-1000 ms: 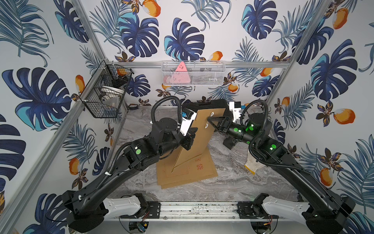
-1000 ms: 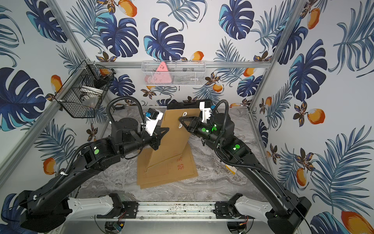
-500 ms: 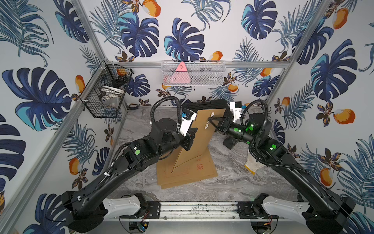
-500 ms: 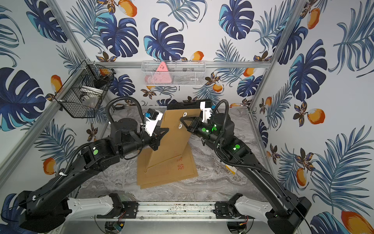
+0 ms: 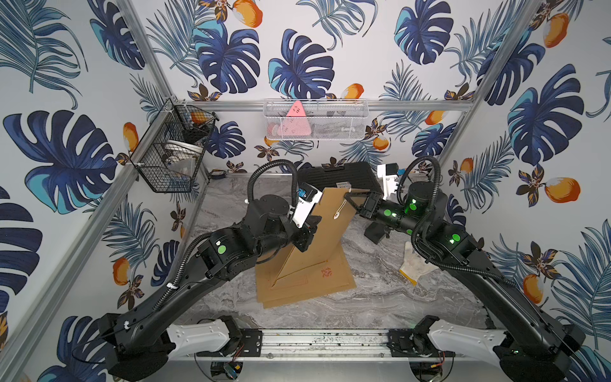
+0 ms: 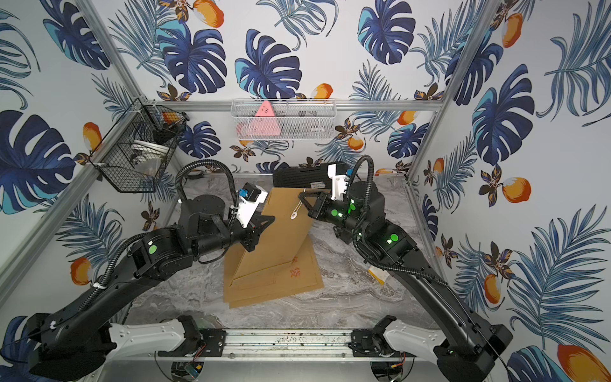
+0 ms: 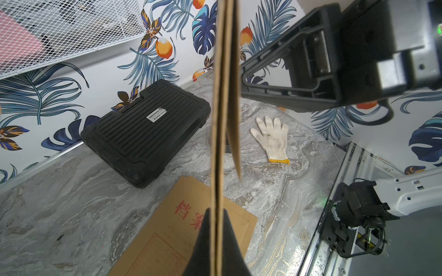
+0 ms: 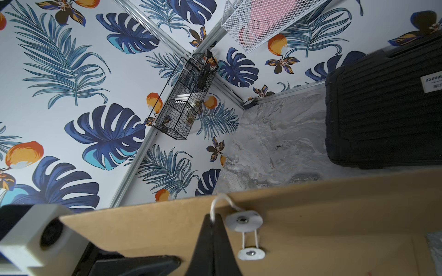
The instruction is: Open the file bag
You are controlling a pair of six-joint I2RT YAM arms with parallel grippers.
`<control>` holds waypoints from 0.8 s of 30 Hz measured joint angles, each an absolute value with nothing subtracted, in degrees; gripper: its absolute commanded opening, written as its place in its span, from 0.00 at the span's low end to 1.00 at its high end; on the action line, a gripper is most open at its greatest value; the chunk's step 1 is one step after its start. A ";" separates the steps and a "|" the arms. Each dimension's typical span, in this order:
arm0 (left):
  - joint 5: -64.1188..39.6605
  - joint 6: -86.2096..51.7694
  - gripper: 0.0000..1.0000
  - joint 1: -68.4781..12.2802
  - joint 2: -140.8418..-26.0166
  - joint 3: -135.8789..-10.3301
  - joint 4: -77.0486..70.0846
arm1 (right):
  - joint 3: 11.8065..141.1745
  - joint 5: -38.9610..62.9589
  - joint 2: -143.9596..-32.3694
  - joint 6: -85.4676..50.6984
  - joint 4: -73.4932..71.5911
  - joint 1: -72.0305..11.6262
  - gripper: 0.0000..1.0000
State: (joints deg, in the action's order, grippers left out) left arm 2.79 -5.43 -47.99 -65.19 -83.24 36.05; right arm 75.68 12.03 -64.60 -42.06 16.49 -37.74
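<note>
Right wrist view: right gripper (image 8: 211, 223) is pinched tight on the string (image 8: 211, 206), just at 9 o'clock of the upper disc (image 8: 244, 221). Two strands run from it to the lower disc (image 8: 251, 253), so the bag (image 8: 323, 215) reads as tied, flap down

Left wrist view: left gripper (image 7: 217, 212) is clamped hard on the bag's edge, with the bag seen edge-on between the jaws

In both top views the bag stands tilted at the centre of the table (image 5: 396, 307). Its lower end is on or just over the stack (image 5: 307, 284) of flat bags, can't tell which. Left gripper is at its 9 o'clock edge and right gripper at its 1 o'clock top corner. Case (image 5: 340, 175) at 12, glove (image 5: 413, 264) at 4

Progress, my read: lift and string grab are done. Unwinding the string off the discs and raising the flap are all left

Vs a second ago: arms have shifted a little and the bag's top has come down, baring more of the case. Also changed are the right jaws, a touch apart then, fully nipped now
</note>
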 measured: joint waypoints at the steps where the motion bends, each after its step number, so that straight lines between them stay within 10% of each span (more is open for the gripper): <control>1: 2.70 -5.34 0.00 -47.99 -65.14 -83.24 36.12 | 75.88 11.18 -64.55 -41.23 17.21 -37.76 0.00; 24: 1.48 -5.10 0.00 -47.99 -63.07 -81.95 37.54 | 75.96 2.02 -61.78 -33.63 26.41 -37.67 0.00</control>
